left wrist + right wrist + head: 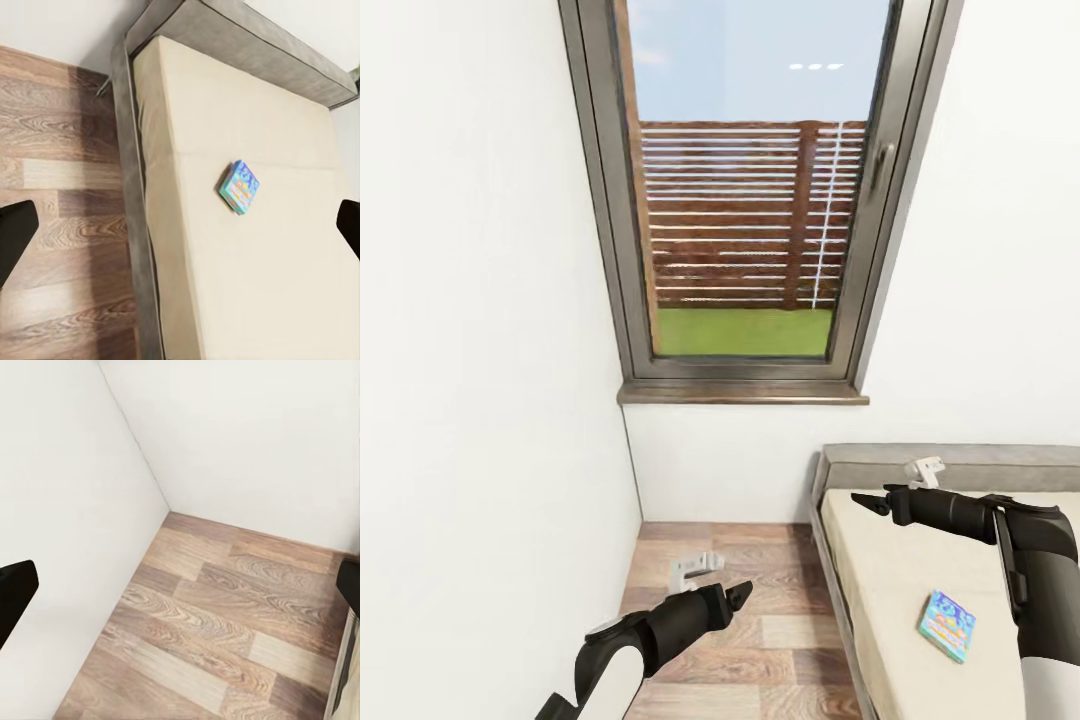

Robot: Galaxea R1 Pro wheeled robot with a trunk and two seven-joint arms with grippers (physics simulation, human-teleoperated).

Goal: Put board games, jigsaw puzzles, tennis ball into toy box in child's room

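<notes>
Lying flat on the cream mattress [900, 590], a teal-blue board game [947, 625] shows busy colourful art; both the left gripper [738, 596] and right gripper [870, 503] hang released, holding nothing.

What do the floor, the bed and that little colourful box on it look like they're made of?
The floor looks like wood planks with a smooth finish: grain and board seams show. The bed seems padded, a matte cream mattress in a grey fabric-like frame. The board game looks like a flat box of printed cardboard, though that is uncertain.
</notes>
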